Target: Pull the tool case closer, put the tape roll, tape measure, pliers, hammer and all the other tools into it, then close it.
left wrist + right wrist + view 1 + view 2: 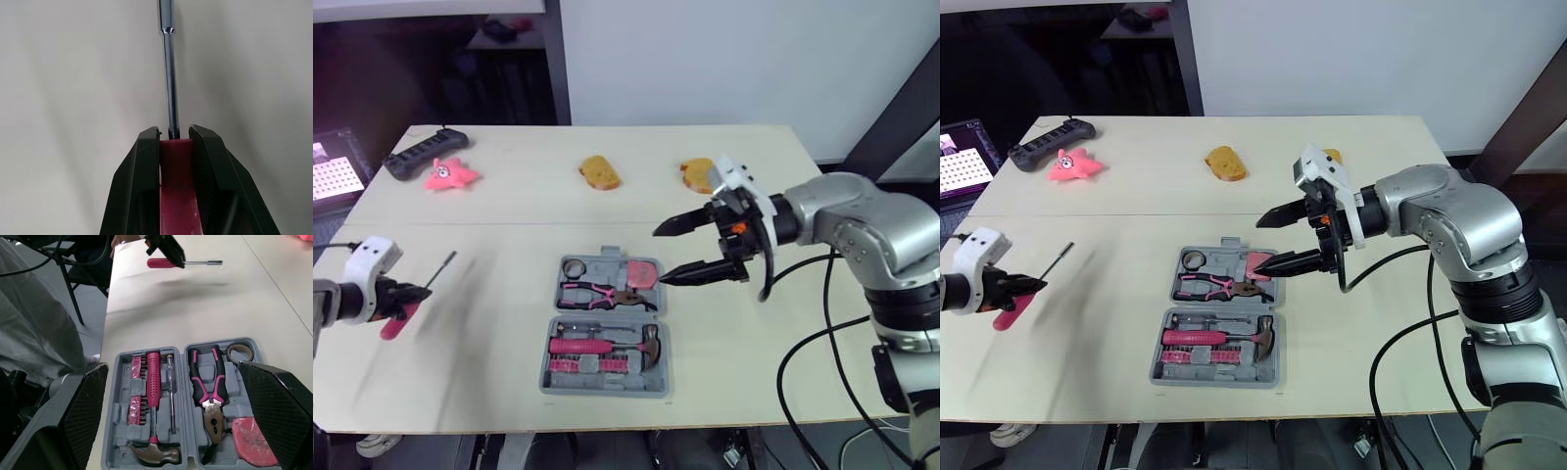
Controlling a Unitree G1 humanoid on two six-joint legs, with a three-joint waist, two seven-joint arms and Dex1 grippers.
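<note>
Packing stage — left gripper (403, 294) clamps a pink-handled steel screwdriver (438, 268), well apart from the grey plastic tool case (546, 370) lying open under the wide-spread right gripper (660, 258); next, probably carry it into a free slot.

The grey tool case (605, 314) lies open on the table (509, 211), in the near middle. Its far half holds a tape roll (575, 267), pliers (602, 294) and a pink tape measure (643, 273). Its near half holds a hammer (607, 345) and a row of pink bits (579, 366).

The right gripper (659, 258) hovers at the right edge of the case's far half, its fingers wide apart. At the left, the left gripper (411, 294) clamps a screwdriver (397, 318) by its pink handle.

On the far side lie a black controller (421, 155), a pink toy (448, 174) and two brown bread pieces (599, 172).
</note>
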